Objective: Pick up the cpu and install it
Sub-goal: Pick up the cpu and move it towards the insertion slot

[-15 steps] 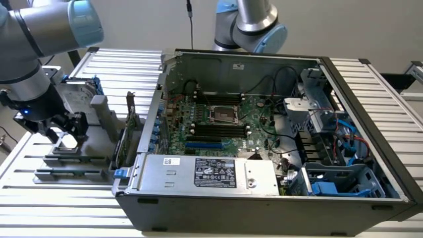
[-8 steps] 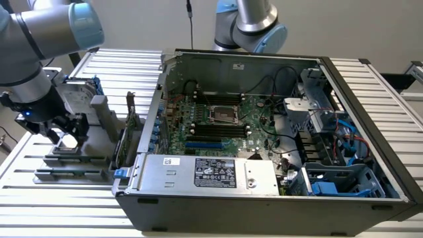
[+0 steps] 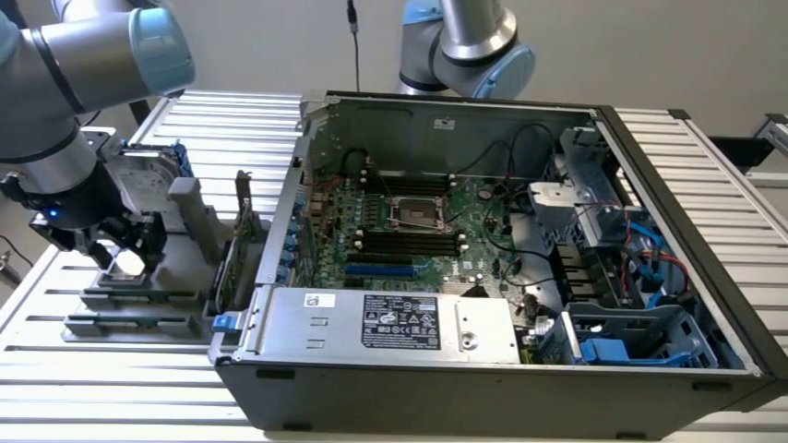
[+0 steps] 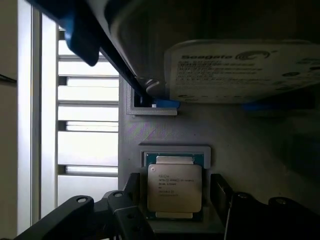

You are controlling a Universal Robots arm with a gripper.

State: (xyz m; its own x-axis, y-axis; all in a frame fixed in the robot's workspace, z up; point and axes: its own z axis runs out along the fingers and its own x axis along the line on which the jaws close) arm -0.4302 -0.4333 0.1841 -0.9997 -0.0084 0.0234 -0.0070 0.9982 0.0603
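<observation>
Straddles the cpu (image 4: 174, 187) with hand (image 4: 176, 184) spread apart, slim gaps at both edges; reads "Seagate" on hard drive (image 4: 240, 70) beyond.

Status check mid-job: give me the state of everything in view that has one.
cpu: seated flat in its gray holder, not lifted.
end effector: open, straddling the cpu.
motherboard socket: empty.
computer case: side panel off, interior exposed.
hard drive: upright in the holder.
</observation>
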